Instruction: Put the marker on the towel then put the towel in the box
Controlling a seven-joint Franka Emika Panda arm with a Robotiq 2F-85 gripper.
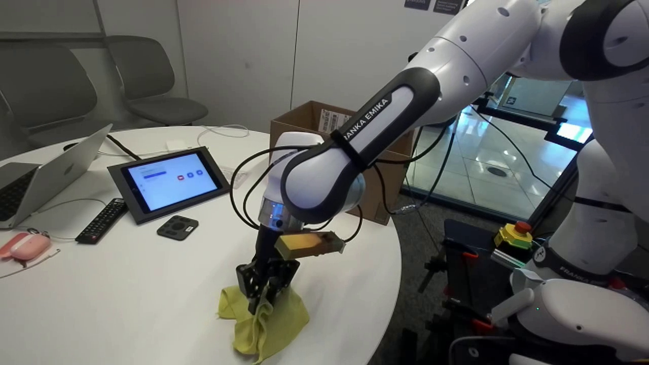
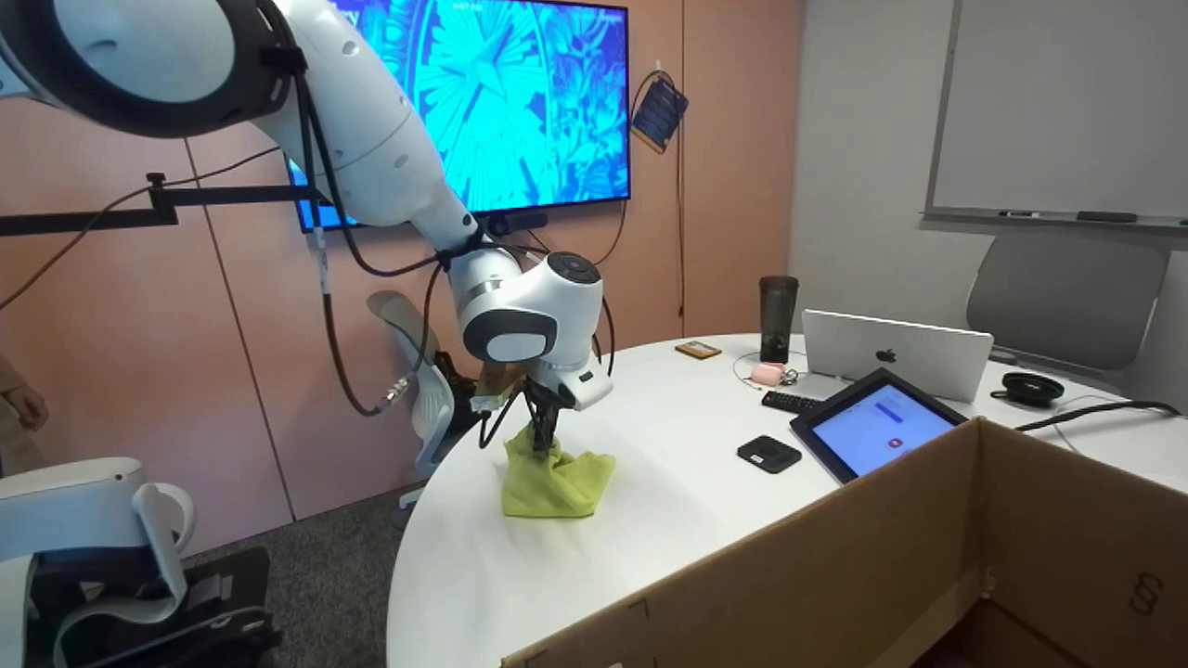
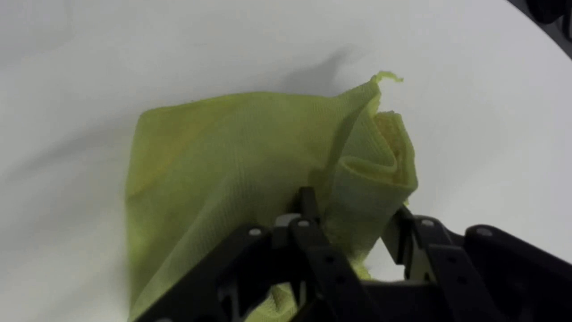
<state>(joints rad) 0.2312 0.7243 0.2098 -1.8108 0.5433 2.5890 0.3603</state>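
Observation:
The yellow-green towel (image 1: 284, 324) is bunched up under my gripper (image 1: 260, 303) near the edge of the white table. It also shows crumpled and tented below the gripper (image 2: 543, 448) in an exterior view (image 2: 557, 487). In the wrist view a thick fold of the towel (image 3: 214, 156) stands between the two black fingers (image 3: 353, 205), which are partly open. Its lower part rests on the table. The marker is hidden or out of view. The open cardboard box (image 1: 370, 208) stands on the table behind the arm; its wall (image 2: 798, 575) also fills a near corner.
A tablet on a stand (image 1: 172, 177), a black puck-like device (image 1: 177, 227), a remote (image 1: 101, 221), a pink case (image 1: 30, 247) and a laptop (image 1: 61, 177) are on the table. A dark tumbler (image 2: 778, 318) stands at the back. Cables hang from the arm.

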